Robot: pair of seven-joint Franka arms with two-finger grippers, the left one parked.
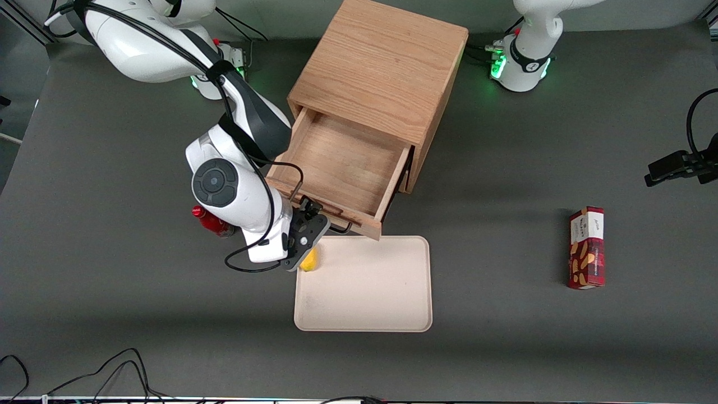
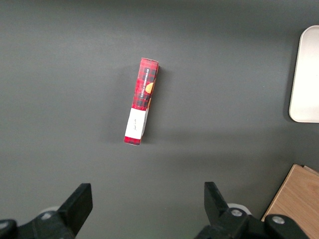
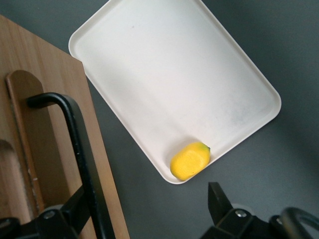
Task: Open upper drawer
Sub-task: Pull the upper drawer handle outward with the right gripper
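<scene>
The upper drawer (image 1: 342,160) of the light-oak cabinet (image 1: 381,62) stands pulled far out, and its bare wooden inside shows. Its thin black bar handle (image 1: 340,229) runs along the drawer front (image 3: 30,124), on the side nearest the front camera. My gripper (image 1: 310,212) is at that handle, at the end toward the working arm, and it is open. In the right wrist view the handle (image 3: 75,139) crosses just in front of one finger (image 3: 70,211). The other finger (image 3: 219,201) stands well apart over the dark table. Nothing is clamped between them.
A cream tray (image 1: 370,292) lies nearer the front camera than the drawer, its edge close under the drawer front. A yellow fruit (image 1: 309,261) sits in its corner by my gripper. A red bottle (image 1: 210,221) lies beside my wrist. A red box (image 1: 586,247) lies toward the parked arm's end.
</scene>
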